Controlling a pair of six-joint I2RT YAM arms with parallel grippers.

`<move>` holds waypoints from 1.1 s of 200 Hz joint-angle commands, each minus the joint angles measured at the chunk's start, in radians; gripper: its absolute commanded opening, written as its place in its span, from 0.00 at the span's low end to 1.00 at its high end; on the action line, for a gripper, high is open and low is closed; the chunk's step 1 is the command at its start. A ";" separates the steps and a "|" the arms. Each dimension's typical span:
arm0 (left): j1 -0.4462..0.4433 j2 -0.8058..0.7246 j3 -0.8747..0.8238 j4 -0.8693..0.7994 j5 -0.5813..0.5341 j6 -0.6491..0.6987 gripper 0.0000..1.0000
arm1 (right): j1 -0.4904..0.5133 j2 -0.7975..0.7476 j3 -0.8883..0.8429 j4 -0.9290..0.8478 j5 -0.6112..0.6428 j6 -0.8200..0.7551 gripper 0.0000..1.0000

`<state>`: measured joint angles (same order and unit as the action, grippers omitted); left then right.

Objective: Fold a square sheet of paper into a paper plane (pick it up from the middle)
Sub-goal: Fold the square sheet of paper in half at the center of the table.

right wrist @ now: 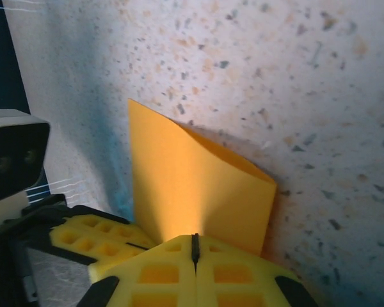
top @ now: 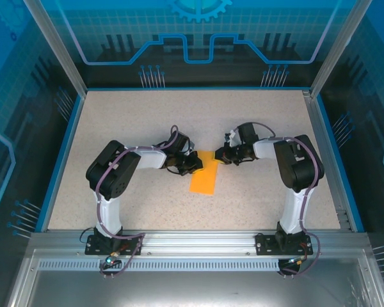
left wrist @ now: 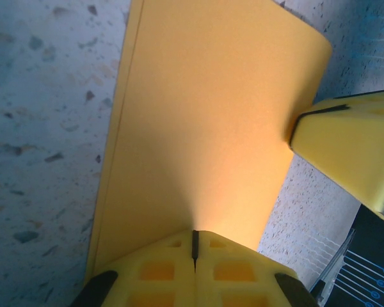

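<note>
In the top view we see the square sheet of paper near the middle of the speckled table. It is folded to a narrow orange strip whose long axis runs from about 1 o'clock to 7 o'clock. The left gripper meets the strip's far end from 10 o'clock. The right gripper meets the same end from 2 o'clock, and the two arms bend inward toward each other.

In the left wrist view the left gripper sits at 6 o'clock, its yellow fingers pressed together with only a thin dark seam between them, pinching the edge of the sheet. A fold line runs along the sheet's 9 o'clock side. At 3 o'clock a yellow finger of the right gripper touches the sheet's curled edge.

In the right wrist view the right gripper is likewise closed at 6 o'clock, clamped on the sheet. The sheet stands up from the table here, bowed, with one corner pointing to 11 o'clock. At 8 o'clock lies a finger of the left gripper, just beside the right gripper's fingers. A pale grey camera housing sits at 9 o'clock.
</note>
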<state>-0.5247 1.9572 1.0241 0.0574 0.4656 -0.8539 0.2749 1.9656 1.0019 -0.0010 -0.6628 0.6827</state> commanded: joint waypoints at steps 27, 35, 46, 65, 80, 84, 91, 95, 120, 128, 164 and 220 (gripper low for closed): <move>0.001 0.000 -0.006 -0.071 0.001 0.030 0.03 | 0.005 0.023 -0.005 -0.072 0.051 -0.064 0.04; 0.001 0.000 -0.006 -0.075 -0.001 0.034 0.03 | 0.007 0.014 0.006 -0.087 0.046 -0.066 0.04; 0.002 -0.001 -0.006 -0.078 -0.002 0.036 0.03 | 0.006 -0.008 0.016 -0.079 0.021 -0.060 0.04; 0.000 0.000 -0.007 -0.080 0.000 0.040 0.03 | -0.001 -0.039 0.050 -0.084 -0.011 -0.051 0.04; 0.001 0.000 -0.007 -0.080 -0.001 0.040 0.03 | -0.011 -0.035 0.074 -0.086 -0.027 -0.046 0.04; 0.002 0.002 -0.007 -0.078 0.000 0.039 0.03 | -0.014 -0.033 0.078 -0.089 -0.025 -0.046 0.03; 0.001 0.003 -0.007 -0.078 0.000 0.039 0.03 | -0.019 -0.026 0.084 -0.092 -0.018 -0.046 0.03; 0.001 0.003 -0.008 -0.077 -0.001 0.038 0.02 | -0.021 -0.024 0.088 -0.095 -0.010 -0.044 0.03; 0.001 0.003 -0.010 -0.076 0.001 0.036 0.02 | -0.027 0.006 0.101 -0.093 -0.002 -0.033 0.03; 0.000 0.003 -0.010 -0.076 0.001 0.036 0.03 | -0.027 0.015 0.105 -0.099 0.010 -0.033 0.04; 0.000 0.001 -0.007 -0.078 0.001 0.037 0.03 | -0.027 0.065 0.113 -0.123 0.059 -0.042 0.03; 0.001 0.005 0.001 -0.087 0.001 0.041 0.03 | -0.033 0.036 0.131 -0.125 0.021 -0.022 0.03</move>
<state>-0.5247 1.9572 1.0241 0.0540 0.4667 -0.8352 0.2543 2.0201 1.1049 -0.0872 -0.6254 0.6540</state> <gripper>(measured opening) 0.053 0.043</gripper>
